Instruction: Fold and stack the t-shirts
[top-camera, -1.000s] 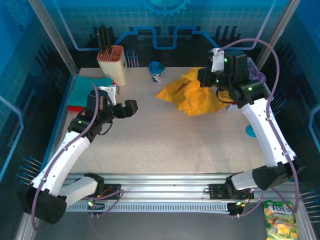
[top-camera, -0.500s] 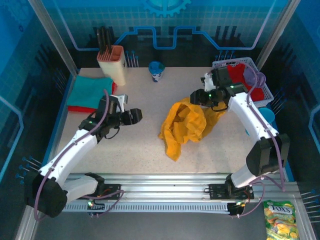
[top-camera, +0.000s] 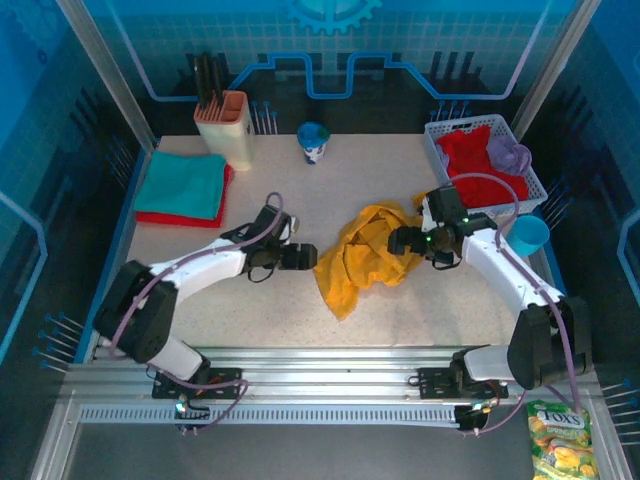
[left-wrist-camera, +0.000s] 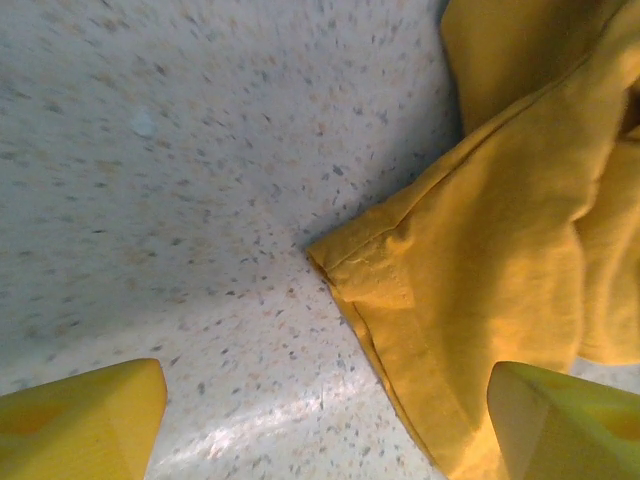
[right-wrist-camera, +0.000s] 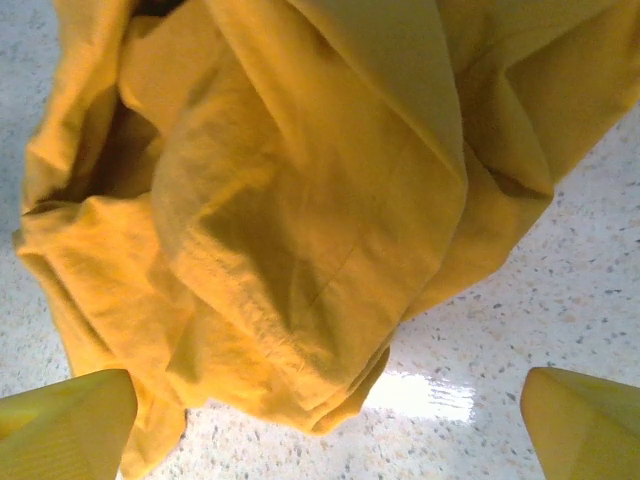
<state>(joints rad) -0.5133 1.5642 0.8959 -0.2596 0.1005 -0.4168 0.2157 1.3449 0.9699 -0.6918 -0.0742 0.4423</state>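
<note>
A mustard-yellow t-shirt lies crumpled in the middle of the table. My left gripper is open at its left edge, low over the table. In the left wrist view a hemmed corner of the yellow t-shirt lies ahead of the left gripper, its hem reaching the right finger. My right gripper is open at the heap's right side. Its wrist view has the bunched yellow t-shirt between and ahead of the spread right gripper. A folded teal t-shirt rests on a red one at the back left.
A white mesh basket at the back right holds a red t-shirt and a lavender one. An orange holder and a small cup stand at the back. A blue cup sits by the right arm.
My right gripper carried the yellow t-shirt from near the basket down to the table's middle and let go of it. My left arm has swung right to the shirt's edge.
</note>
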